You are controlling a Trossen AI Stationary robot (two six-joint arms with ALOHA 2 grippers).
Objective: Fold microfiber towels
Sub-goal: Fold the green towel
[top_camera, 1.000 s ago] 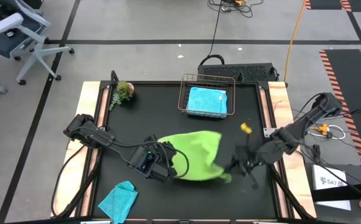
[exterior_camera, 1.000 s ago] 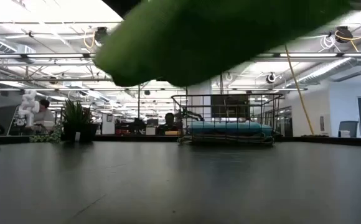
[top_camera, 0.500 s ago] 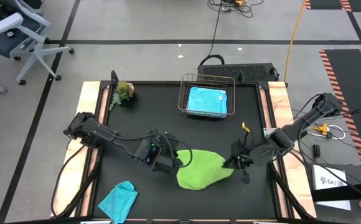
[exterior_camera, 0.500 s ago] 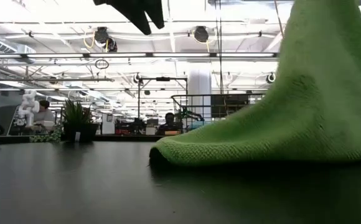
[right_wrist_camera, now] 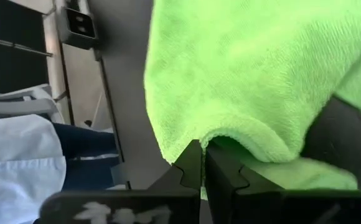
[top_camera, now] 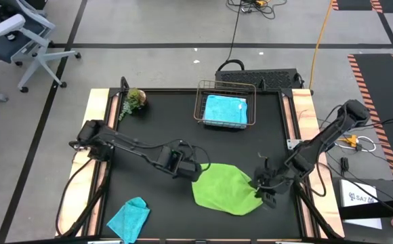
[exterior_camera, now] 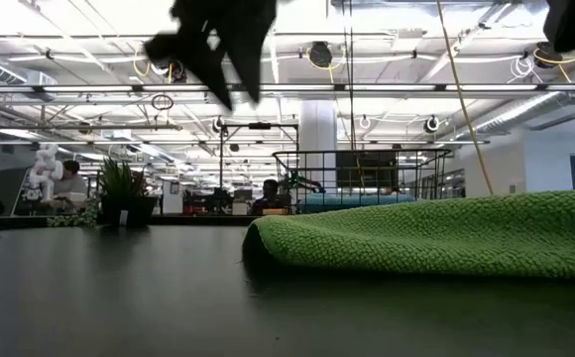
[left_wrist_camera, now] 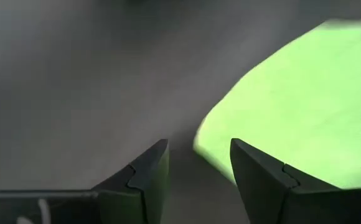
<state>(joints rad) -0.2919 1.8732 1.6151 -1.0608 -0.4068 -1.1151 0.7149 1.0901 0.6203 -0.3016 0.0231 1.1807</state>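
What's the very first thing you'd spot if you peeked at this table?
The bright lime green towel lying flat near the table's front middle. The right gripper pinches its right edge with shut jaws, while the left gripper sits open at its left corner. A sky blue towel rests in the wire basket at the back.

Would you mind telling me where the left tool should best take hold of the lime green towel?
Probably at the lime green towel's back-left corner, coming in low from the left. That rounded corner lies free just ahead of the open left tool, while the right tool is shut on the opposite side.
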